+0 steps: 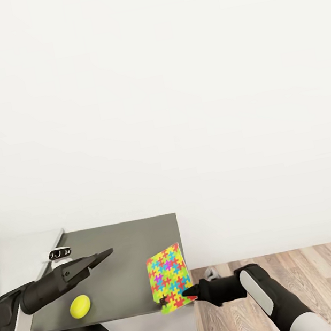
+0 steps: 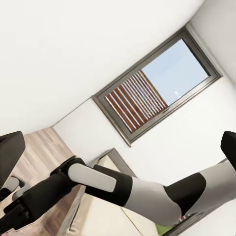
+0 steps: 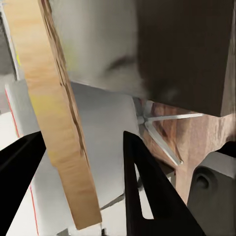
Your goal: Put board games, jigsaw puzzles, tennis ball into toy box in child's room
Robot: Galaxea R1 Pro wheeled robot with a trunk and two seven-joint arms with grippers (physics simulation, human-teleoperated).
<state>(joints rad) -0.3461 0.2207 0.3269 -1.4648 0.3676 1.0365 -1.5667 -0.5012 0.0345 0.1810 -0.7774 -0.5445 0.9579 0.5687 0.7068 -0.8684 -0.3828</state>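
Your right hand (image 1: 180, 296) was clenched on the lower edge of a jigsaw puzzle (image 1: 169, 277), holding the multicoloured slab tilted at the 3 o'clock edge of a dark grey cabinet surface (image 1: 129, 237), over the wood floor (image 1: 315, 275). In the right wrist view the slab's tan underside (image 3: 54, 123) ran between that hand's dark fingers (image 3: 142, 187), edge-on to the camera.

Your left hand (image 1: 102, 255) hovered above the same dark surface toward 9 o'clock, gripping nothing; whether its fingers were parted or closed cannot be told. The tennis ball (image 1: 80, 306) lay on the dark surface just below that arm, near the 7 o'clock corner and well apart from the puzzle. A strip of white surface (image 1: 18, 256) adjoined the cabinet at 9 o'clock. The left wrist view looked across your right arm (image 2: 98, 184) toward a slatted window (image 2: 152, 91) in the white wall.
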